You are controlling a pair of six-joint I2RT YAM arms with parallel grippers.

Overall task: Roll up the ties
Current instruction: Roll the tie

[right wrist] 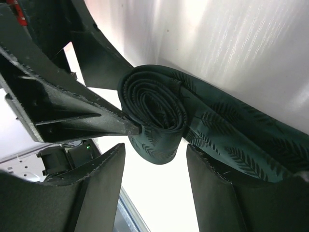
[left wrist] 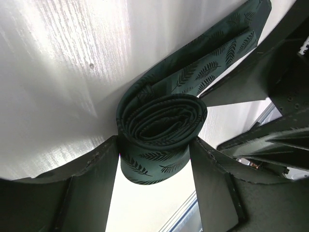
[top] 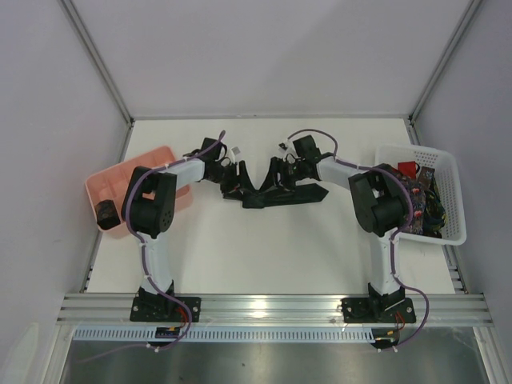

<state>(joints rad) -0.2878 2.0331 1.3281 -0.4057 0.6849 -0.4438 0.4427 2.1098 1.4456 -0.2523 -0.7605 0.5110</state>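
Table (top: pixel 264 248) white, walls (top: pixel 264 56) grey | left fingers (left wrist: pixel 91 179) pinch tie coil (left wrist: pixel 161 123) | right fingers (right wrist: pixel 101 179) spread

No legible text anywhere

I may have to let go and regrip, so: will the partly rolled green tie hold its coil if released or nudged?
Likely not: the green tie is soft fabric, and its coil layers show gaps, so it may spring loose. Its unrolled tail lies flat and limp; a push would probably bunch it.
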